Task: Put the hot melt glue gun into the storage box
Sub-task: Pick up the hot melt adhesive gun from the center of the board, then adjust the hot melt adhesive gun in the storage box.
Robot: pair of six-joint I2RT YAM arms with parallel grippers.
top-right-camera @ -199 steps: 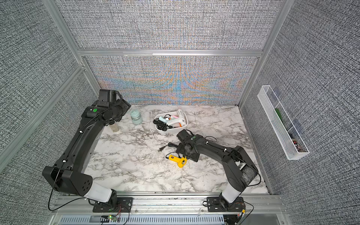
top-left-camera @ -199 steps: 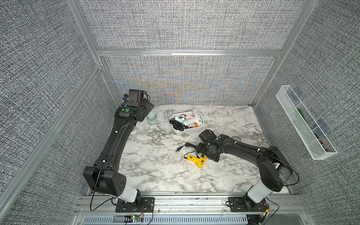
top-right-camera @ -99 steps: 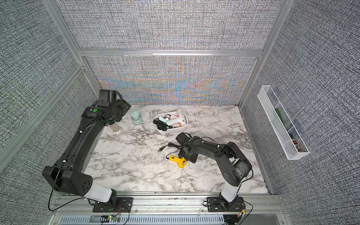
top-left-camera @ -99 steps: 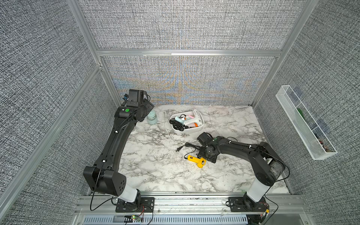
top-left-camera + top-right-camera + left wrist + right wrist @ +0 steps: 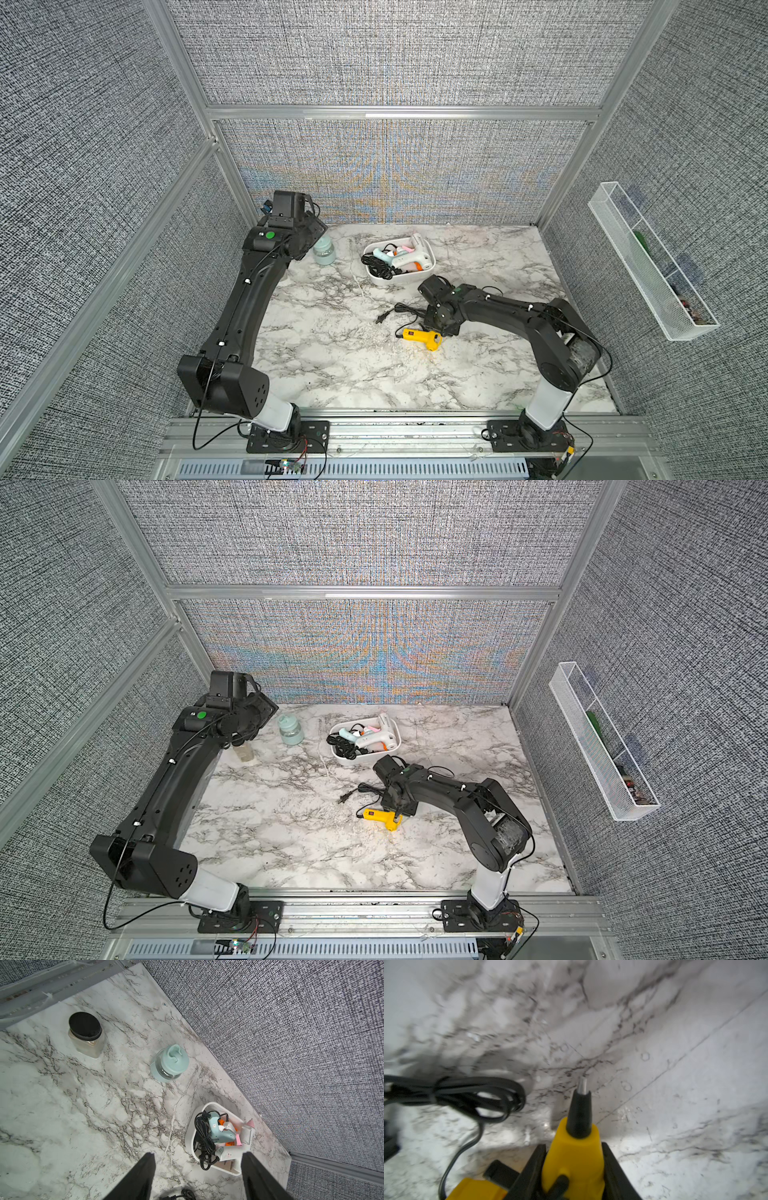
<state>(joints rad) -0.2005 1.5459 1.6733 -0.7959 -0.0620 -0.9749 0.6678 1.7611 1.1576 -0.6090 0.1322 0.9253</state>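
In 1 second the right gripper [image 5: 574,1148] has narrowed from wide open to pinching the yellow barrel of the hot melt glue gun [image 5: 422,336], nozzle pointing straight out along it. The gun lies on the table [image 5: 332,353] near the storage box [image 5: 397,279], on its robot-facing side; the open, empty left gripper [image 5: 198,1155] hangs farther off.

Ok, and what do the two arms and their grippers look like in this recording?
Both the left arm and right arm are matte black with a white segment above the base and thin black cables along them. A round green dot marks the left one near its wrist. The left gripper and right gripper have flat, tapered black fingers.
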